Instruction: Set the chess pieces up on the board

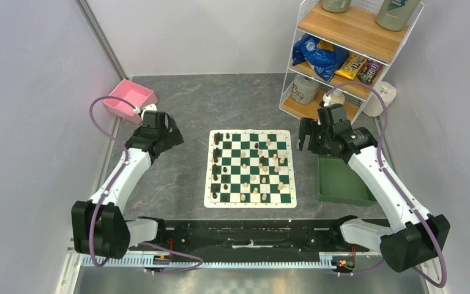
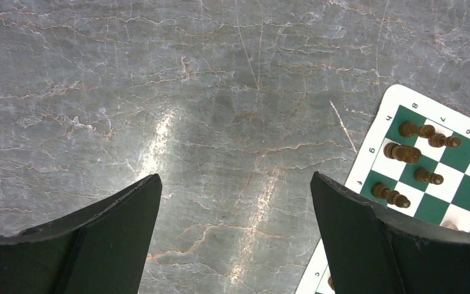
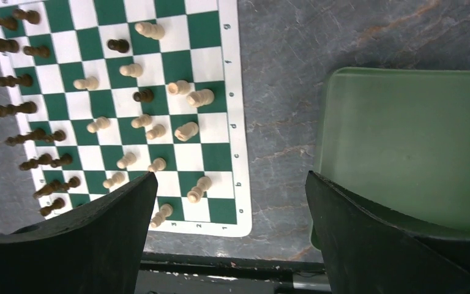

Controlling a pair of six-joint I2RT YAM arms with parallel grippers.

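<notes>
Hovering at the board's nine o'clock, the left gripper (image 1: pixel 166 136) has its fingers spread wide over the grey table (image 1: pixel 183 110), holding nothing. The board (image 1: pixel 249 204) lies in the centre. Most dark pieces (image 1: pixel 218 164) line its nine-o'clock edge, while pale pieces (image 1: pixel 263 174) stand scattered toward three o'clock. The right gripper (image 1: pixel 305 136), at two o'clock beside the green tray (image 1: pixel 341 182), is likewise spread and empty, probably poised to sort a pale piece.

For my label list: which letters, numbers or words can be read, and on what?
"g", "e", "d", "c", "b": border of the board, right wrist view.
"3", "2", "1": same border, near edge.
Print on the snack packets on the shelf: too blurred to read.
</notes>
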